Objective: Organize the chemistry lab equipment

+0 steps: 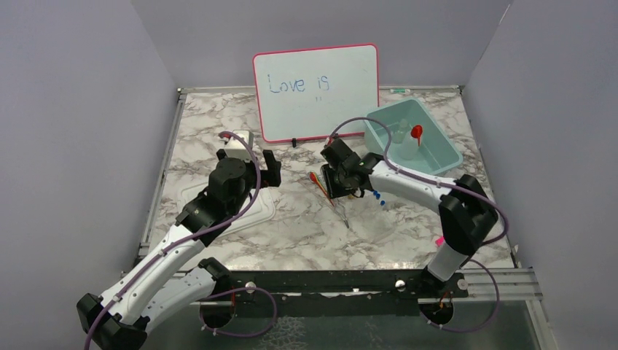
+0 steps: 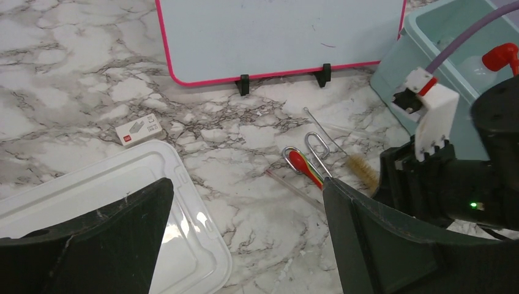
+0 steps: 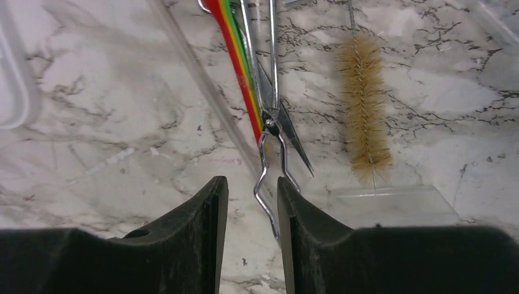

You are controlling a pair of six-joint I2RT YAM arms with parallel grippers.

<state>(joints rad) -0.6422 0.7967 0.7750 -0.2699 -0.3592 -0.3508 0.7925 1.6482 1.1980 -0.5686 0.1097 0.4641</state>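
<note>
My right gripper [image 3: 252, 193] is open and low over the marble table, its jaws on either side of the bent wire end of the metal tweezers [image 3: 267, 92], the wire close to the right finger. A red, yellow and green striped stick lies against the tweezers. The wire brush [image 3: 365, 116] lies just to the right. In the top view the right gripper [image 1: 339, 186] is at the table's middle. A red-topped wash bottle and a clear beaker [image 1: 403, 135] sit in the teal bin [image 1: 437, 157]. My left gripper [image 2: 248, 202] is open and empty beside the white lid [image 2: 92, 190].
The pink-framed whiteboard [image 1: 315, 91] stands at the back. A clear glass rod [image 3: 202, 86] lies left of the stick and a clear flat slide [image 3: 398, 199] lies below the brush. A small white box [image 2: 139, 130] lies near the lid. A pink marker [image 1: 439, 240] lies at the right front.
</note>
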